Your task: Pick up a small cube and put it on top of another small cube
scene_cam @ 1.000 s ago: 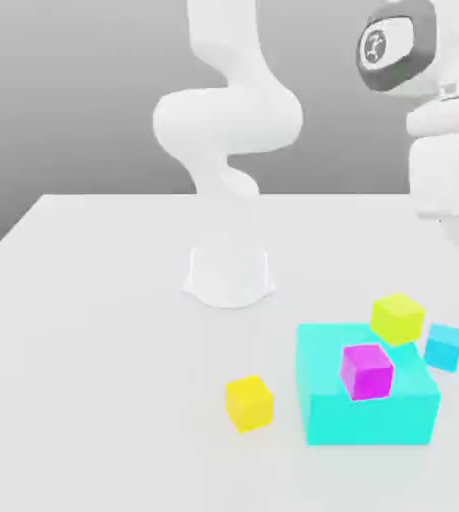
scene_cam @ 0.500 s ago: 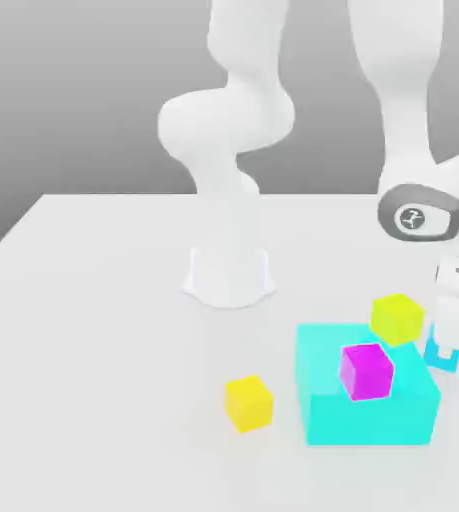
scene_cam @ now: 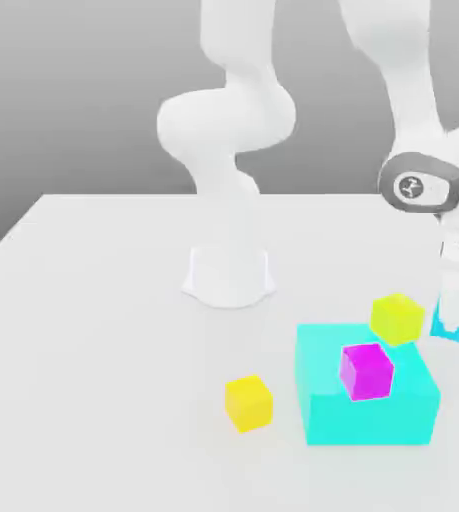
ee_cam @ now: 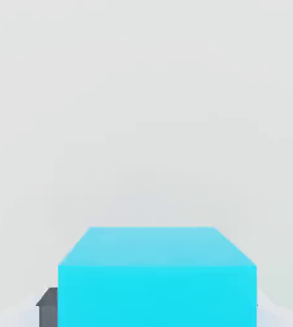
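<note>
- No real containers here, just a plain white tabletop [scene_cam: 93,330] with blocks on it. The closest thing to a "holder" is the big turquoise block [scene_cam: 368,405], which has a small magenta cube [scene_cam: 366,370] sitting on its top face.
- A small yellow-green cube [scene_cam: 397,318] sits at the far corner of that turquoise block; can't tell whether it's on top of it or right behind it.
- Another small yellow cube [scene_cam: 248,402] sits by itself on the table, near the turquoise block on the exterior view's left, not touching it.
- The small sky-blue cube [scene_cam: 444,328] is pinched in the white two-finger gripper [scene_cam: 456,318] at the far right of the exterior view, just beside the yellow-green cube. It looks lifted off the table.
- The hand view backs that up: the sky-blue cube [ee_cam: 156,276] fills the space right between the fingers, with a dark finger pad [ee_cam: 48,305] peeking out at one side. So the gripper is closed down on the cube.
- Versus half a second ago: gripper and sky-blue cube are both higher now; back then the cube was lower, down at table level. A full second ago the cube sat on the table alone with the hand well above it.
- The other blocks haven't budged.
</note>
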`<state>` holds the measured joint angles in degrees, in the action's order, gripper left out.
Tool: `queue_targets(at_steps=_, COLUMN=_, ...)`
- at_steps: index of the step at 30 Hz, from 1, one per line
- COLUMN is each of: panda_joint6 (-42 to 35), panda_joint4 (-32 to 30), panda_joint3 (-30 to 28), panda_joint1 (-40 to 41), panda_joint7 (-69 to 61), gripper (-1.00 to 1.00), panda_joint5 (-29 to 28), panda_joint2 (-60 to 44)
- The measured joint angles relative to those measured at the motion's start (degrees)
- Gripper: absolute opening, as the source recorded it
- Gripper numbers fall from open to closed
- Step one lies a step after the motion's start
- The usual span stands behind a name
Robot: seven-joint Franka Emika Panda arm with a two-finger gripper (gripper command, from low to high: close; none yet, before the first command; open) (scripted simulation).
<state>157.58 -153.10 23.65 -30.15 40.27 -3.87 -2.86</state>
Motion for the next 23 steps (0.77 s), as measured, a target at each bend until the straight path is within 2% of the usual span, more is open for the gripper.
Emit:
queue_targets(at_steps=6, panda_joint6=-10.35, panda_joint4=-1.60, panda_joint3=-3.97, panda_joint1=0.58, panda_joint7=-13.67, gripper=-1.00, panda_joint5=7.33, panda_joint2=12.63)
queue_targets(at_steps=13, panda_joint6=-22.43, panda_joint4=-4.20, panda_joint3=-11.48, panda_joint1=-0.74, panda_joint7=-27.72, gripper=-1.00, panda_joint5=12.49, panda_joint2=26.86)
queue_targets(at_steps=15, panda_joint6=-21.68, panda_joint4=-6.02, panda_joint3=-11.36, panda_joint1=-0.35, panda_joint7=-28.62, gripper=-1.00, panda_joint5=11.57, panda_joint2=26.69)
queue_targets(at_steps=19, panda_joint6=-13.02, panda_joint4=-8.62, panda_joint3=-10.38, panda_joint1=0.34, panda_joint7=-28.39, gripper=-1.00, panda_joint5=10.80, panda_joint2=20.22)
queue_targets(at_steps=20, panda_joint6=-11.32, panda_joint4=-9.05, panda_joint3=-10.19, panda_joint1=0.46, panda_joint7=-28.27, gripper=1.00, panda_joint5=10.67, panda_joint2=18.93)
queue_targets(at_steps=23, panda_joint6=-11.32, panda_joint4=-9.05, panda_joint3=-10.19, panda_joint1=0.46, panda_joint7=-28.27, gripper=1.00, panda_joint5=10.67, panda_joint2=18.93)
